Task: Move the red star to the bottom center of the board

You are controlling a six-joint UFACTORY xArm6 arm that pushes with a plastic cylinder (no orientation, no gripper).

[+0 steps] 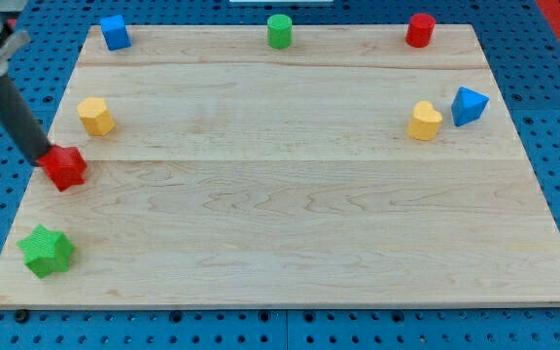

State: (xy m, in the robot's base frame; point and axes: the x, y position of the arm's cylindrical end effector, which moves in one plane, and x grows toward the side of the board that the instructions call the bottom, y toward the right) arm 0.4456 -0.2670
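The red star [66, 169] lies on the wooden board [290, 224] near its left edge, a little below mid-height. My tip [45, 157] touches the star's upper left side; the dark rod rises from there toward the view's top left. The bottom centre of the board is far to the star's lower right.
A green star [47, 251] sits at the bottom left. A yellow block [95, 116] lies above the red star. Along the top edge are a blue block [115, 32], a green cylinder [279, 30] and a red cylinder [420, 30]. At right are a yellow block [424, 121] and a blue block [469, 105].
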